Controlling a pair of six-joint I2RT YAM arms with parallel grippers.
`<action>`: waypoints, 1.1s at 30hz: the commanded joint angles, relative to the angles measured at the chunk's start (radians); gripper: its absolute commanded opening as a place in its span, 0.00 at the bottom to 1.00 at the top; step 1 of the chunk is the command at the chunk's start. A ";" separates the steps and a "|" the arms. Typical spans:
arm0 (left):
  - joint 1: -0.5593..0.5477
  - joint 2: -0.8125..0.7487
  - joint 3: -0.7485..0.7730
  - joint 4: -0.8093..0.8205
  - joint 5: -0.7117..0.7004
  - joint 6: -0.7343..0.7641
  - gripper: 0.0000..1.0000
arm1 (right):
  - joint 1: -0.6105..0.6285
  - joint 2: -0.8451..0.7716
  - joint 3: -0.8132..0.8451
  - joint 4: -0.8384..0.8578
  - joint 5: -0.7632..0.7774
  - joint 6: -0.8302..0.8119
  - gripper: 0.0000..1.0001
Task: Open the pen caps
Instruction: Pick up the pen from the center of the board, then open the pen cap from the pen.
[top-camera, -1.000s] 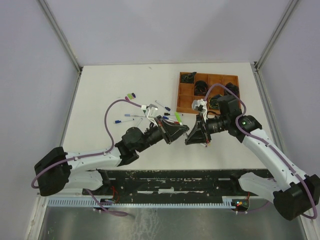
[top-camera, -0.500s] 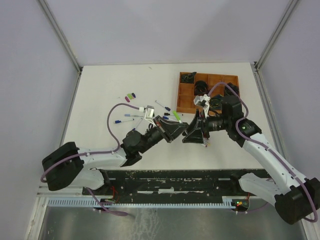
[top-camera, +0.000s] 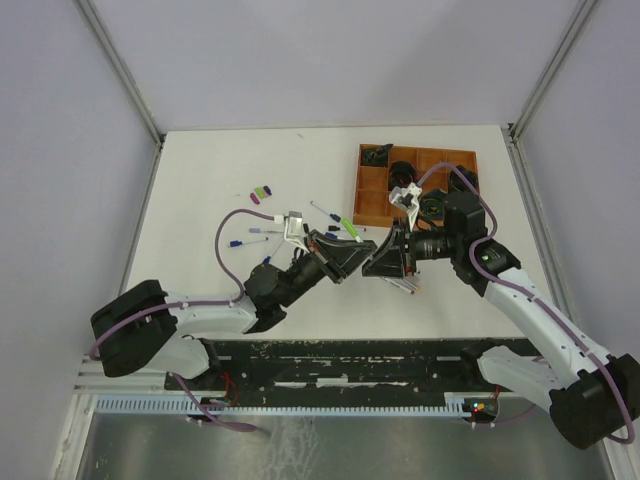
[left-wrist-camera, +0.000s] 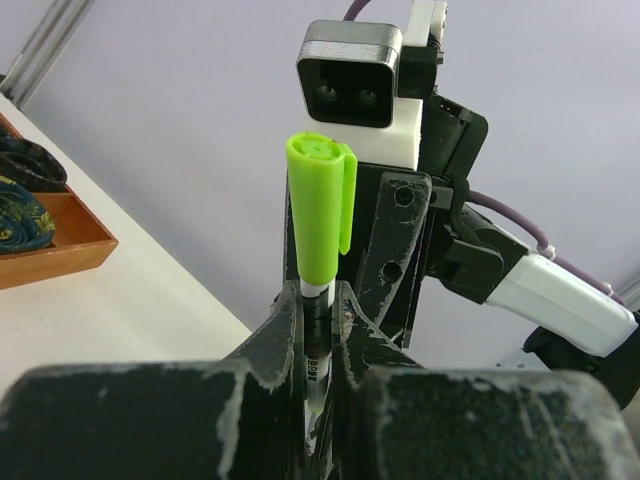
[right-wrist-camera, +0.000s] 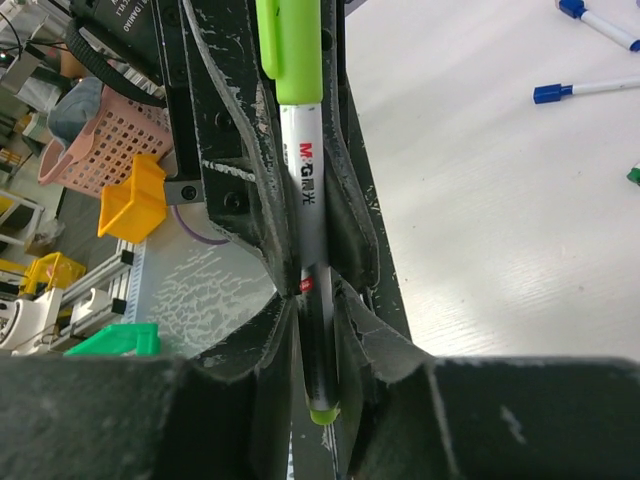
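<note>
A pen (right-wrist-camera: 308, 200) with a white-grey barrel and a lime-green cap (left-wrist-camera: 320, 210) is held up off the table between the two grippers, which meet tip to tip. My left gripper (left-wrist-camera: 318, 290) is shut on the barrel, and the cap stands clear above its fingertips. My right gripper (right-wrist-camera: 318, 300) is open, its jaws flanking the barrel's green-tipped end with slim gaps. In the top view the two grippers (top-camera: 362, 260) hide most of the pen. Loose caps, one green (top-camera: 263, 191) and one purple (top-camera: 254, 197), lie at the far left.
Several capped pens (top-camera: 255, 232) lie scattered on the white table behind the left gripper, one of them green (top-camera: 350, 224). A brown compartment tray (top-camera: 365, 195) with dark items stands at the back right, close behind the right wrist.
The right gripper's jaws opened wide, then came partly together around the pen. Both grippers drifted slightly up. The left gripper kept its hold.
</note>
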 joint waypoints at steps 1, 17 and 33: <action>-0.005 0.000 -0.011 0.059 -0.024 -0.017 0.03 | -0.003 -0.009 0.021 0.051 0.004 0.015 0.27; -0.005 0.035 0.018 0.044 0.013 -0.021 0.03 | -0.004 -0.004 0.026 0.044 0.015 0.013 0.27; 0.102 -0.106 -0.082 -0.013 -0.038 -0.124 0.75 | -0.026 -0.027 0.075 -0.102 0.016 -0.129 0.02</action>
